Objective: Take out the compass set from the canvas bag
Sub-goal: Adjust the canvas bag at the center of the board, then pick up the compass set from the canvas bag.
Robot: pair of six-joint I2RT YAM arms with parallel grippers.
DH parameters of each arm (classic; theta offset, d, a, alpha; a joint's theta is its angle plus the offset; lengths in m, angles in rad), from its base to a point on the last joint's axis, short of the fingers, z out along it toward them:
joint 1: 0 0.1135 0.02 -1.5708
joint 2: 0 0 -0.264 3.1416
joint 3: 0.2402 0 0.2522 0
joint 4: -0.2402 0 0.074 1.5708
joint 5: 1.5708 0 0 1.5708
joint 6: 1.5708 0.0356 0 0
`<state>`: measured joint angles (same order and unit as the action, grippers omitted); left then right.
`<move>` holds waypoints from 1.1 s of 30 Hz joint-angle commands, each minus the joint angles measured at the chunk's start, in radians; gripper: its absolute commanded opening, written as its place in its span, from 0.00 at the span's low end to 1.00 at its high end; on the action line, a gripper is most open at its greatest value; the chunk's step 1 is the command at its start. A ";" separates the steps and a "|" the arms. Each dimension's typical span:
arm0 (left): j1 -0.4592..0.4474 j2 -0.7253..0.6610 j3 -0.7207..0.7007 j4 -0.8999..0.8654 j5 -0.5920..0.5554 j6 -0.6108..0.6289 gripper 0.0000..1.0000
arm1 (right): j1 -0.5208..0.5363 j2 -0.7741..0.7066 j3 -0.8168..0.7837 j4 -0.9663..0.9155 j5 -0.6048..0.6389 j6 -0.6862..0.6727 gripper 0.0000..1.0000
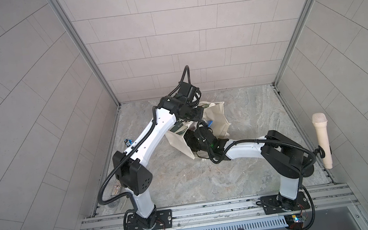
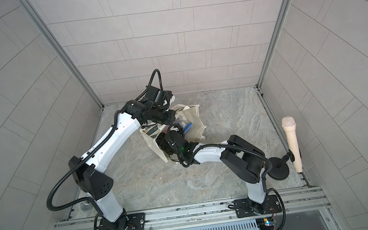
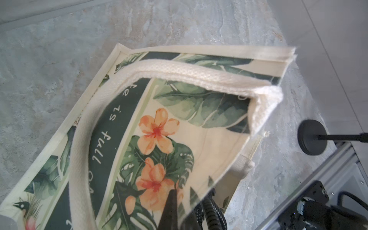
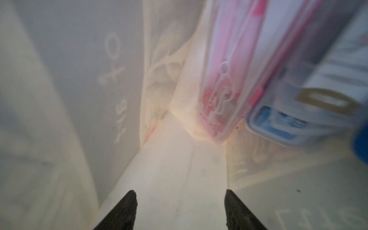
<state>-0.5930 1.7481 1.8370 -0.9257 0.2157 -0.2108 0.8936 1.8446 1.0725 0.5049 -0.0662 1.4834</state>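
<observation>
The canvas bag (image 1: 217,116) (image 2: 193,118) lies open-mouthed in the middle of the table, its leaf-and-flower print facing the left wrist camera (image 3: 159,129). My left gripper (image 3: 180,199) (image 1: 198,115) is shut on the bag's upper rim and holds it up. My right gripper (image 4: 180,193) is inside the bag, open, with only the bare cloth floor between its fingers. Ahead of it two clear cases lean in the far corner: a pink one (image 4: 229,79) with a compass-like outline on its lid, and a blue one (image 4: 298,119) (image 1: 210,123). I cannot tell which is the compass set.
A cream microphone (image 1: 322,141) stands on a black round-based stand (image 2: 279,169) at the table's right edge. A small toy car (image 1: 128,142) lies near the left edge beside my left arm. The back wall is close behind my left wrist.
</observation>
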 commanded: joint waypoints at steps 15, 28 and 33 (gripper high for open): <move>0.055 -0.213 -0.339 0.077 -0.064 -0.038 0.00 | -0.056 -0.349 -0.048 -0.467 0.013 -0.234 0.72; 0.042 -0.206 -0.271 0.089 -0.047 -0.105 0.00 | -0.091 -0.193 0.003 -0.512 -0.144 -0.122 0.31; 0.029 -0.210 -0.295 0.100 -0.042 -0.110 0.00 | -0.091 -0.157 0.003 -0.514 -0.140 -0.088 0.46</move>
<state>-0.5560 1.5398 1.5379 -0.8158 0.1787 -0.2985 0.8055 1.6764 1.0843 -0.0051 -0.2077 1.3483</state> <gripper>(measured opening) 0.059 0.462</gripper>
